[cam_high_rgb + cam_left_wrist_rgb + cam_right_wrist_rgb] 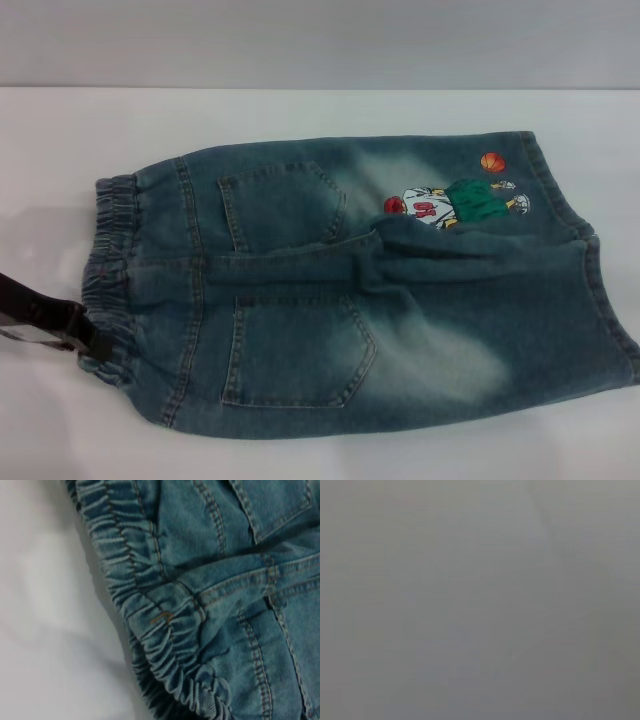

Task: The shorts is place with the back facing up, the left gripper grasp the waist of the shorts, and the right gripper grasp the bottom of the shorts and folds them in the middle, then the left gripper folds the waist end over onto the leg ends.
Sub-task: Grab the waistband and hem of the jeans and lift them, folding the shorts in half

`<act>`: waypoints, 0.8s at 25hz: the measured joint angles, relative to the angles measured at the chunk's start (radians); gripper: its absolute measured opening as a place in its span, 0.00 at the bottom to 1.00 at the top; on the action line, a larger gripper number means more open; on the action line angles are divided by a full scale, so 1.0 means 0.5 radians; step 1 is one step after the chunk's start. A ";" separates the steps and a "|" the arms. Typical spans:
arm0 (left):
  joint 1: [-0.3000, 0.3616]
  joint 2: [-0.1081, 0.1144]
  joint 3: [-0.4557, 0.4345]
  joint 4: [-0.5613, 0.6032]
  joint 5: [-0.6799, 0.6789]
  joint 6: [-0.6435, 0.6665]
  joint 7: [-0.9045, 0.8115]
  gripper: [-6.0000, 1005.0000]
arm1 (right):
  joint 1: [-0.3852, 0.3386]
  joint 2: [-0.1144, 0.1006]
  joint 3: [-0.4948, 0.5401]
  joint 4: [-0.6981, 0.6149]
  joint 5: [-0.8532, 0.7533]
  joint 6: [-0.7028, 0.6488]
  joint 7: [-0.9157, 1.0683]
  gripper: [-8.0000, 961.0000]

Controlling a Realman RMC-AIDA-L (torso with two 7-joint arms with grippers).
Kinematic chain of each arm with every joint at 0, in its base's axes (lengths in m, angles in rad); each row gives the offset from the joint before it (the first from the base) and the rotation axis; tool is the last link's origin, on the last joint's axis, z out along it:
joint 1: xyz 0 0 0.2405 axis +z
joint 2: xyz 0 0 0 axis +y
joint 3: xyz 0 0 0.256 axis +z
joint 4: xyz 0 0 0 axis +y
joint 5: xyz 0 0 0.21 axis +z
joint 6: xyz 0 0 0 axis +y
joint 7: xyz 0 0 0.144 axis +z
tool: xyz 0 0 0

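Note:
The faded denim shorts (pixel 350 290) lie flat on the white table, back up, with two patch pockets (pixel 295 350) showing. The ruffled elastic waist (pixel 115 270) is at the left. The straight leg hems (pixel 605 290) are at the right, and the far leg carries the cartoon print (pixel 450 200). A bunched ridge of cloth (pixel 410 250) runs between the legs. My left gripper (pixel 92 340) reaches in from the left edge and sits at the near corner of the waistband. In the left wrist view the gathered waistband (pixel 165 625) fills the picture close up. The right gripper is out of view.
The white table (pixel 300 110) extends around the shorts, with bare surface behind them and at the near left (pixel 45 605). A pale wall lies beyond the table's far edge. The right wrist view shows only a blank grey surface.

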 joint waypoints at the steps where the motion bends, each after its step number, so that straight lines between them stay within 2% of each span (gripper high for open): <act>1: 0.000 0.000 0.000 0.000 0.000 0.000 0.000 0.05 | 0.000 -0.006 -0.002 -0.022 -0.062 0.043 0.022 0.63; 2: 0.000 0.000 0.000 0.002 -0.001 -0.011 0.000 0.05 | 0.000 -0.006 -0.002 -0.022 -0.062 0.043 0.022 0.63; 4: 0.000 0.000 -0.001 0.003 -0.003 -0.018 0.000 0.05 | -0.006 -0.013 -0.002 -0.116 -0.256 0.175 0.112 0.63; 7: -0.001 0.000 -0.006 0.002 -0.003 -0.040 0.001 0.05 | -0.028 -0.027 -0.001 -0.323 -0.658 0.409 0.368 0.63; 8: -0.003 0.000 -0.005 0.002 -0.004 -0.045 0.001 0.05 | -0.040 -0.036 0.006 -0.461 -0.936 0.504 0.595 0.63; 9: -0.004 -0.002 -0.004 0.002 -0.004 -0.048 0.001 0.05 | -0.040 -0.036 0.006 -0.461 -0.936 0.504 0.595 0.63; 13: -0.006 -0.007 -0.002 0.002 -0.005 -0.052 0.001 0.05 | -0.062 -0.057 0.019 -0.734 -1.550 0.533 1.195 0.63; 20: -0.027 -0.052 -0.001 0.022 -0.006 -0.090 0.040 0.05 | -0.042 -0.094 0.090 -1.274 -2.693 0.323 2.243 0.63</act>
